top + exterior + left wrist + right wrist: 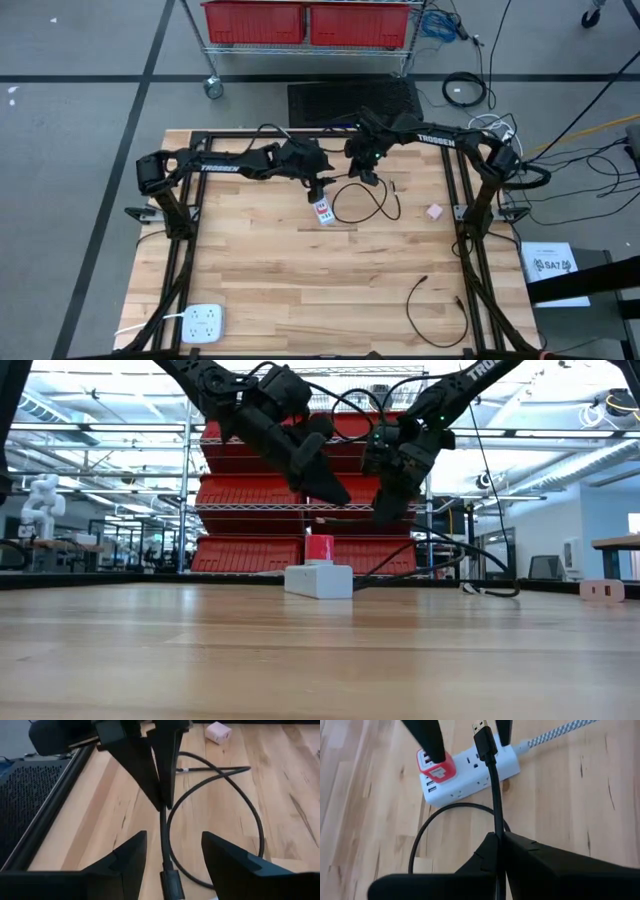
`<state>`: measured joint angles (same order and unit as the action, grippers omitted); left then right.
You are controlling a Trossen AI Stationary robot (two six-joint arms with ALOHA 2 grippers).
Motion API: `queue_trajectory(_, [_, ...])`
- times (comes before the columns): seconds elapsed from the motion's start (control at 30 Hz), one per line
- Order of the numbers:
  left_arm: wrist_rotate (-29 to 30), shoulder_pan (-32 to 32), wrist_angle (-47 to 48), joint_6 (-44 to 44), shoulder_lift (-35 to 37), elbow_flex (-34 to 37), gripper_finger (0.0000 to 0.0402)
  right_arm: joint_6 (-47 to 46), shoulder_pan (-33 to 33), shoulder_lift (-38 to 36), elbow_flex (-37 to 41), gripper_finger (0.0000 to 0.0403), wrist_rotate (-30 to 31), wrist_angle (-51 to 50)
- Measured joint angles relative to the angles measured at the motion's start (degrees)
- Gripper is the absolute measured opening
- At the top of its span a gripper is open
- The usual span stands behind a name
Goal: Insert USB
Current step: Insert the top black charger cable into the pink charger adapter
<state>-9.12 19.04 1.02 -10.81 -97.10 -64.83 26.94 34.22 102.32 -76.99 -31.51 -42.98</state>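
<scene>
USB cable (492, 795) is pinched in the closed right end effector (498, 837); left end effector (172, 852) gapes open beside it.

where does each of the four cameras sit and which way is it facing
High view: above the table, looking straight down; both arms, power strip between them.
Low view: at table-top height, looking level across; both arms come from above the strip.
Left wrist view: on the left arm, looking past its open fingers at the black cable and right fingers.
Right wrist view: on the right arm, its fingers shut on the cable, USB plug forward.
Both wrist views share the cable.
</scene>
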Motion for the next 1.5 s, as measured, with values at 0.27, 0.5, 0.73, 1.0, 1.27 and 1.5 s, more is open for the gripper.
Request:
queue_trajectory(0.27, [3.7, -0.8, 2.8, 0.0, 0.0, -0.3, 0.0196, -0.4, -1.6, 0.0, 0.0, 0.0000, 0.0, 0.9])
queue_trajectory(0.5, [3.9, -2.2, 2.8, 0.0, 0.0, -0.3, 0.0196, -2.0, -2.9, 0.0, 0.0, 0.0000, 0.1, 2.2])
queue_trajectory(0.73, [6.0, -3.8, 3.1, -0.2, -0.2, -0.3, 0.0194, -3.8, -2.9, 0.0, 0.0, 0.0000, 0.2, 2.4])
queue_trajectory(1.0, [9.8, -4.3, 3.0, -0.5, -3.0, -0.3, 0.0163, -5.1, -2.8, -0.1, 0.0, 0.0000, 0.2, 2.3])
queue_trajectory(1.27, [11.8, -5.0, 0.2, -0.7, -3.0, -0.5, 0.0112, -5.0, -2.9, -0.1, 0.0, 0.0000, 0.2, 2.3])
queue_trajectory(1.5, [13.0, -5.6, 0.3, -3.4, -3.0, -1.2, 0.0010, -4.9, -2.9, -0.1, 0.0, 0.0000, 0.2, 1.7])
